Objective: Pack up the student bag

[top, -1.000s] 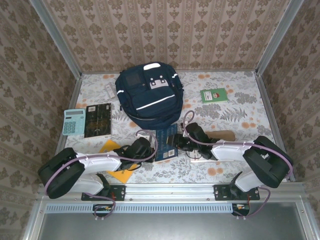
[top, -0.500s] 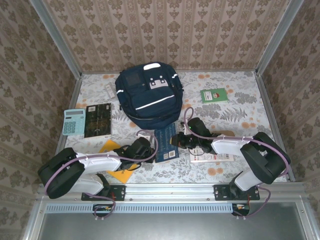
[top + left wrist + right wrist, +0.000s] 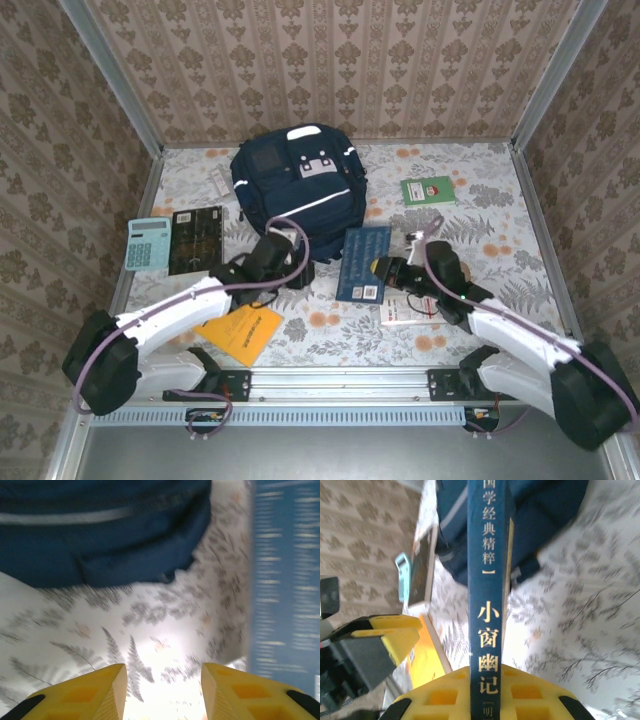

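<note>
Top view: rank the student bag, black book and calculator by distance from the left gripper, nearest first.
From the left gripper:
1. Student bag, just beyond the fingertips.
2. Black book, off to the left.
3. Calculator, farther left, beside the black book.

1. Left wrist view: the backpack (image 3: 100, 530) is blurred and cut off at the top edge.
2. The blue book (image 3: 285, 580) runs off the right edge there, its print too blurred to read.
3. From above, the right arm (image 3: 510, 337) covers part of a white sheet (image 3: 400, 318).
</note>
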Tool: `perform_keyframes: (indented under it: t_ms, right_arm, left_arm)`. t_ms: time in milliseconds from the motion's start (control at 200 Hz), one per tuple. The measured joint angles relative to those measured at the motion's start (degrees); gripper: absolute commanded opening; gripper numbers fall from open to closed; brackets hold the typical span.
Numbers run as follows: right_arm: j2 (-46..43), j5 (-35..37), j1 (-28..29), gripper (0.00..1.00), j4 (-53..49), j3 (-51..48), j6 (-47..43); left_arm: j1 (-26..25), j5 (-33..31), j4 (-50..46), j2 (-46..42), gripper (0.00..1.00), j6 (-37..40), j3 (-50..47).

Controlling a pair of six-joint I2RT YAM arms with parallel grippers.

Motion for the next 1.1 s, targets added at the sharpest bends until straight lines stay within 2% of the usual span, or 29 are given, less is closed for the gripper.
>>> perform_keyframes:
  t_ms: [150,300,510,740,895,975,1045,1100]
  right_arm:
    - [-13.42,5.46,-1.46,0.00,-7.04,-0.70,-0.35]
    - [-20.70,8.13,-1.88,0.00,-11.67,-1.16,-0.66]
    - [-21.70,8.92,-2.49,0.00,-16.11,-1.49,-0.59]
    - [-22.08,8.85,-3.06,0.00,-17.51,-1.79,0.35]
    - [-22.64,8.33,-3.28,0.00,-17.51,-1.88,0.55]
    - [-22.75,7.93,-3.52,0.00,-17.49,-2.08,0.70]
    - [-22.84,7.72,-3.63,0.00,-17.49,-2.27,0.74]
    - [-22.84,7.56,-3.72,0.00,-17.46,-2.45,0.83]
  left_arm:
    - [4.26,1.14,-4.15,6.75,0.48,6.19,8.52]
    - [5.29,1.73,-6.71,13.77,0.51,11.67,15.23]
    - [4.39,0.35,-8.52,22.73,0.52,18.51,23.93]
    - [1.09,-2.95,-12.15,33.38,0.53,25.53,35.43]
    - [0.63,-5.55,-14.43,39.76,0.53,28.65,41.46]
    - [0.76,-6.58,-15.72,42.27,0.51,29.70,43.43]
    - [0.83,-7.41,-16.48,43.91,0.45,30.45,44.44]
    - [0.83,-7.72,-16.87,44.70,0.34,30.67,44.78]
